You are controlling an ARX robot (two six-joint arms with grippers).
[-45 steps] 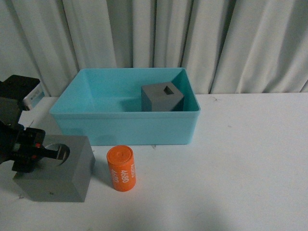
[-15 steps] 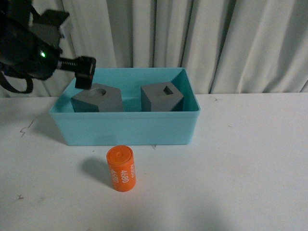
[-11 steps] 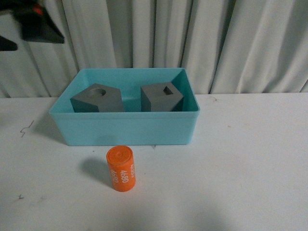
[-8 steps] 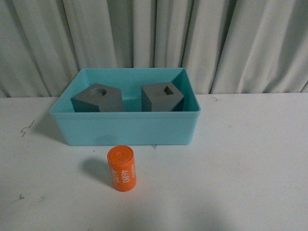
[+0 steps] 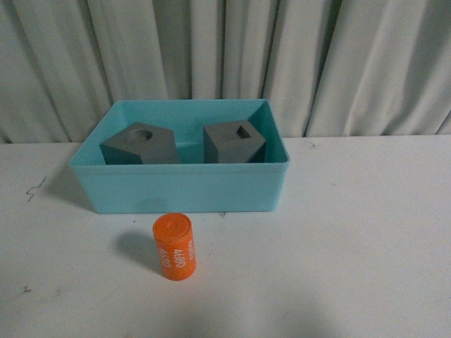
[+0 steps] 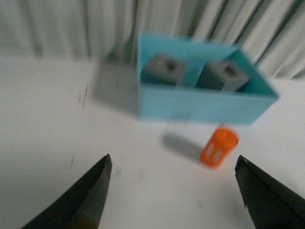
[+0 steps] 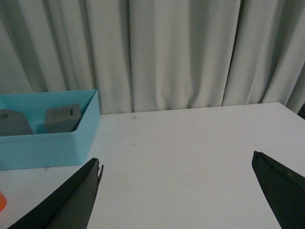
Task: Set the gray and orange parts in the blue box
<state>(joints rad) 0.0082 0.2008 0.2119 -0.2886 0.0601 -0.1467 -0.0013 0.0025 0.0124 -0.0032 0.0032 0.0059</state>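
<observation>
Endgame: the round-hole cube (image 5: pixel 139 144) and the square-hole cube (image 5: pixel 235 144) sit side by side in the blue box (image 5: pixel 180 189); the orange cylinder (image 5: pixel 173 247) stands on the table (image 5: pixel 352 246) just before it. The left claw (image 6: pixel 171 160) and right claw (image 7: pixel 176 160) gape empty. Next, seemingly, one must pinch the cylinder.

— What's sitting on the table (image 5: pixel 366 232)?
— The box (image 5: pixel 180 189) is resting toward the back, left of centre. The cylinder (image 5: pixel 174 247) is standing upright just in front of its near wall, not touching it
</observation>
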